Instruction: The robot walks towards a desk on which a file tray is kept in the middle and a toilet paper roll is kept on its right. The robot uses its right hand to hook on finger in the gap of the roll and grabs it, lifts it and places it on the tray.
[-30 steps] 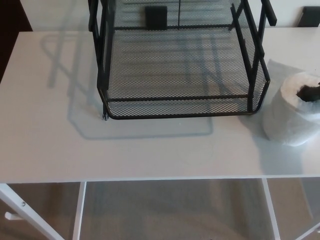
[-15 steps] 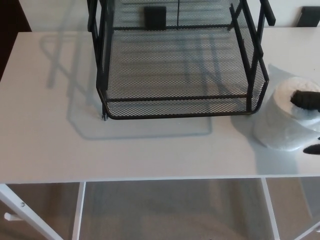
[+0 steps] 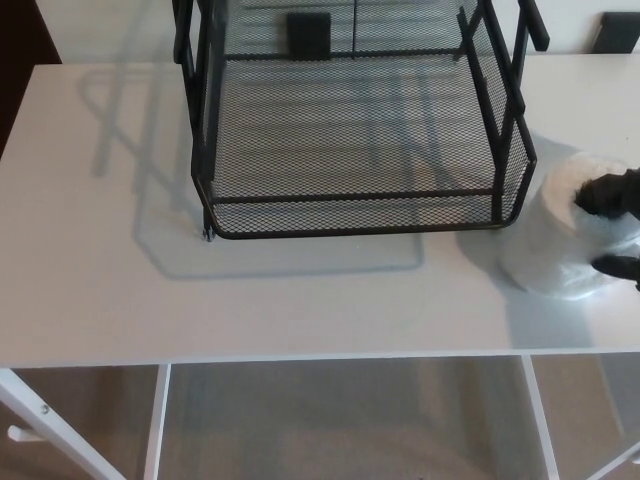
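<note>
A black wire-mesh file tray (image 3: 350, 228) stands in the middle of the white desk (image 3: 120, 260). To its right sits a white toilet paper roll (image 3: 555, 235), tilted with its top away from the tray. My right hand (image 3: 612, 215) comes in at the right edge: one black finger is in the roll's centre gap, and another finger presses its outer side lower down. The rest of the hand is cut off by the picture edge. The left hand does not show.
The tray has tall black side posts (image 3: 200, 90) and an upper tier at the back. The desk's front edge (image 3: 300, 358) runs across the lower picture, with white legs (image 3: 40, 415) and carpet below. A dark object (image 3: 620, 32) sits at the far right back.
The roll has shifted left toward the tray. My right hand's fingers have closed further onto it, with one in the core and one below.
</note>
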